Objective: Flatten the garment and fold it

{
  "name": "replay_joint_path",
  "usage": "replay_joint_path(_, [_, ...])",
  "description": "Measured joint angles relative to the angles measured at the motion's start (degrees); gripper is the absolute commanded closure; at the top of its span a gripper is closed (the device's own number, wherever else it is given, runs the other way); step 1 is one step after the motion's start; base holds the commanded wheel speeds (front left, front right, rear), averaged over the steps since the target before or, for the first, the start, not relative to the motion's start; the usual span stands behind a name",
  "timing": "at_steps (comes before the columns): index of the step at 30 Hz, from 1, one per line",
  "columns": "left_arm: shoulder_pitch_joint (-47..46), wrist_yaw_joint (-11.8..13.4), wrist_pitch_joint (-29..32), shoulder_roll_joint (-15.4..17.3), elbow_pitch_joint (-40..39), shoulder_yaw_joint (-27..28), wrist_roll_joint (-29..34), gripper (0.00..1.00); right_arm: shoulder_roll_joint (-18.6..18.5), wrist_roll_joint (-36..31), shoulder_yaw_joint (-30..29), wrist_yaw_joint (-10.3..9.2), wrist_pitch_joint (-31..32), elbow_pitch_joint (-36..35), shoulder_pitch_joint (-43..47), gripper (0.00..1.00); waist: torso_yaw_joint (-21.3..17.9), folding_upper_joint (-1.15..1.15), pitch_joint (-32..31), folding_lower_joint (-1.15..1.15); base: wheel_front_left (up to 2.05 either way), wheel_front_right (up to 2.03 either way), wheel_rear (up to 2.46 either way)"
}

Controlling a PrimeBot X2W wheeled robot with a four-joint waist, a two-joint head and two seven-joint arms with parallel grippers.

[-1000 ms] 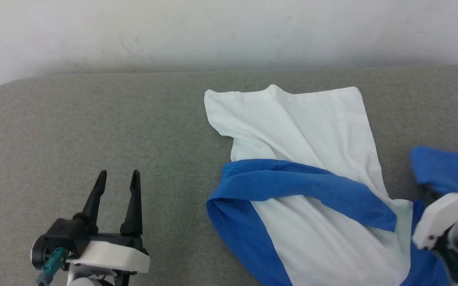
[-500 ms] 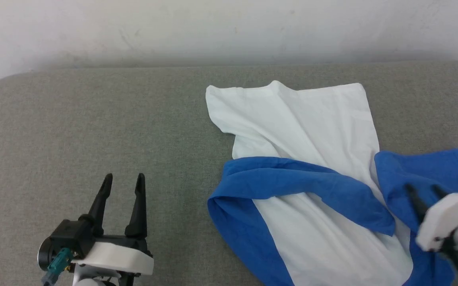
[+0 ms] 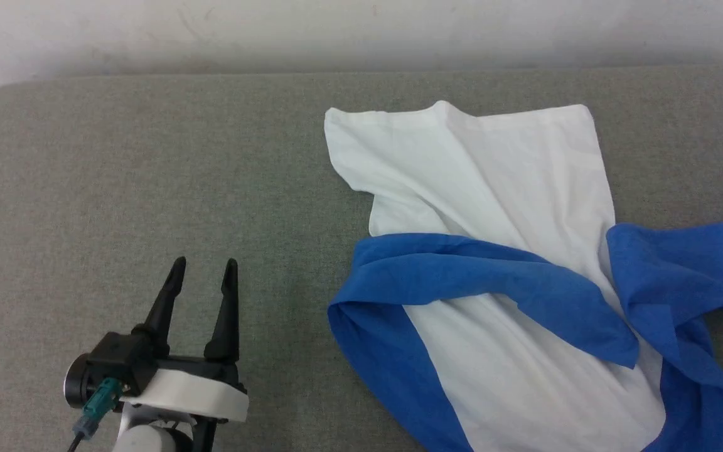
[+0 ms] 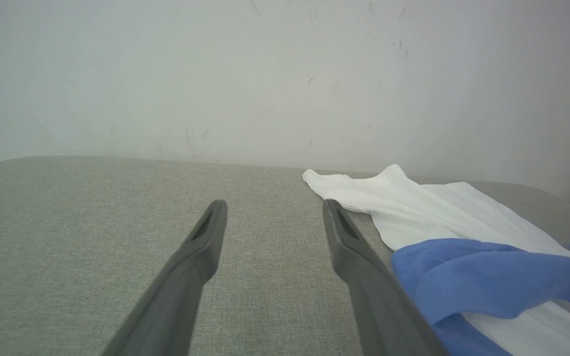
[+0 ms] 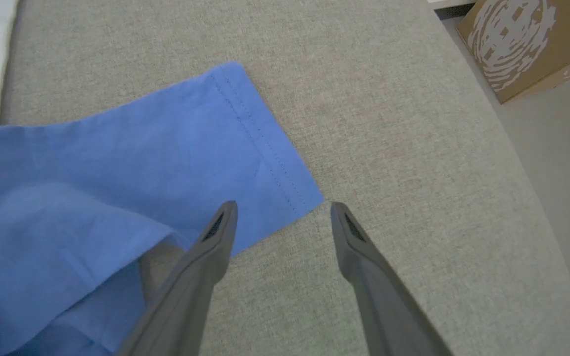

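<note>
Left gripper [image 3: 204,262] and right gripper [image 5: 283,204] both open, holding nothing. I'd pinch the shirt [image 3: 499,182]'s blue band [image 3: 462,276] at its 9 o'clock end and pull outward gently.

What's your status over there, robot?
Left end effector open, empty. Right end effector open at blue sleeve hem. The garment crumpled, unfolded. Nothing in the way.

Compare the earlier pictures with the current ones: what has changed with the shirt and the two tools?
The right tool let go of the blue sleeve and drew back; it now stands open by the sleeve's hemmed corner. The sleeve, earlier lifted, now lies spread to the right. The left tool stayed open and idle; the rest of the shirt kept its shape.
</note>
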Motion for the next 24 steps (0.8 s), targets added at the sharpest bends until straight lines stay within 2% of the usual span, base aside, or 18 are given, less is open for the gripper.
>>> replay_joint_path(6, [-0.74,-0.3,0.0,-0.03,0.22,-0.1,0.36,0.0,-2.56,-2.94,-2.49,0.0,-2.85,11.01,-4.35,0.0,0.96,0.0,2.55,0.0,0.0,0.0,0.0])
replay_joint_path(13, [-1.16,-0.71,0.0,-0.21,0.53,0.0,0.75,0.0,-4.24,-2.41,-0.97,-0.01,-7.56,18.01,-6.78,0.0,1.98,0.0,4.03,-0.01,0.0,0.0,0.0])
replay_joint_path(14, [-1.32,-0.71,0.0,-0.29,0.64,0.01,0.76,0.0,-4.56,-1.99,-0.32,-0.01,-8.12,18.72,-6.93,0.2,2.06,0.0,4.1,0.0,0.0,0.0,0.0])
replay_joint_path(15, [-1.59,-0.71,0.0,-0.37,0.75,0.03,0.76,0.0,-4.86,-1.48,0.22,-0.01,-8.62,19.46,-7.13,1.0,2.09,0.0,4.09,-0.01,0.0,0.0,0.0])
replay_joint_path(21, [-1.83,-0.8,0.0,-0.84,1.94,0.34,0.86,0.0,-5.21,2.11,2.75,0.07,-12.89,22.04,-7.58,1.0,1.86,0.0,2.75,0.0,0.0,0.0,0.0])
replay_joint_path(24, [-1.68,-1.16,0.0,-1.01,2.44,0.6,0.86,0.0,-5.9,0.94,3.45,0.07,-16.1,22.08,-6.92,1.0,1.56,0.0,1.35,0.0,0.0,0.0,0.0])
